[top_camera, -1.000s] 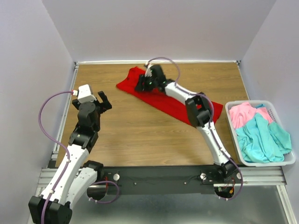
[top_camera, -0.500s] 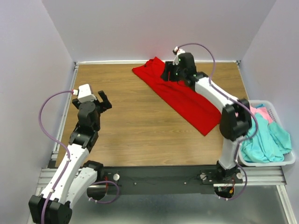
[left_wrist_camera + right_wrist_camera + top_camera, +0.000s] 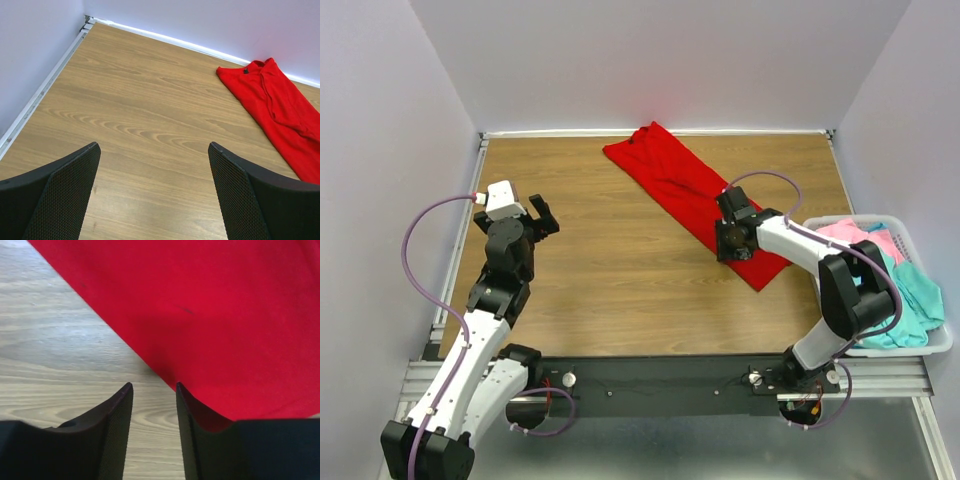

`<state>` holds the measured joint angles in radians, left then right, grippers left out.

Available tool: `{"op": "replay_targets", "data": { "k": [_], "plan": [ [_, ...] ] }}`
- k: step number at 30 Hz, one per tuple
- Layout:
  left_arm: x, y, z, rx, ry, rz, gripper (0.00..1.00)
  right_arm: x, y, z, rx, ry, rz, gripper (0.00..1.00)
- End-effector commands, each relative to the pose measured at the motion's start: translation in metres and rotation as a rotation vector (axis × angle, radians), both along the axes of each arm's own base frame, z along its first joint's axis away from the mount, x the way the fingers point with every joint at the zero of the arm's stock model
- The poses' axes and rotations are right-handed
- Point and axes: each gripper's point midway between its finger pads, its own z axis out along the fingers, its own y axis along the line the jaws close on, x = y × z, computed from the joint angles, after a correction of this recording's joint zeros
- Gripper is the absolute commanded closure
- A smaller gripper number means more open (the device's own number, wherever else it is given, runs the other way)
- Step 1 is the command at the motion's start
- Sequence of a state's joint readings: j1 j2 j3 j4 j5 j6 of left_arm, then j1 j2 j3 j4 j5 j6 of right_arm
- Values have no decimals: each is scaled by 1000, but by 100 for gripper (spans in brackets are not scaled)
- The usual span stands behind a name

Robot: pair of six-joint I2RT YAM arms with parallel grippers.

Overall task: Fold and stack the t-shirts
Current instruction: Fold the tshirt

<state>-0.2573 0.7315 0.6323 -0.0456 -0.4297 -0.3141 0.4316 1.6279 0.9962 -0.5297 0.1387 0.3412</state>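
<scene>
You see a plain bright red t-shirt at upper centre of the top view, on a brown surface with wavy wood grain. At right, the white basket shows a pink t-shirt and a teal t-shirt, both plain. The left pincer and the right pincer are black with a fine mesh pattern. A purple cable loops at left.

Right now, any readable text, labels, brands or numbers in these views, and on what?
None readable.
The small dark tag at the collar of the bright red cloth t-shirt: too small to read.
The white plastic laundry basket and wooden table: no print visible.
</scene>
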Motion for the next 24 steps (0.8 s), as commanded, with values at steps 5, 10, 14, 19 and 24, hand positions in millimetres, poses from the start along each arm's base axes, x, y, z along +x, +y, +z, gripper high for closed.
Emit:
{"op": "replay_targets", "data": {
  "k": [5,10,14,19,24],
  "plan": [
    [0,-1,6,-2,-17,-10,4,-4,-28,-13,-83,29,-101,57],
    [-2,-1,8,-5,-25,-13,4,-9,-23,-28,-61,88,-73,57],
    [-2,0,7,-4,-21,-7,4,-24,-11,-41,-2,166,-37,57],
    [-2,0,7,-5,-21,-5,4,-47,13,-48,129,274,20,58],
    [-3,5,3,-4,-8,24,4,-69,60,-36,262,342,96,58]
  ]
}}
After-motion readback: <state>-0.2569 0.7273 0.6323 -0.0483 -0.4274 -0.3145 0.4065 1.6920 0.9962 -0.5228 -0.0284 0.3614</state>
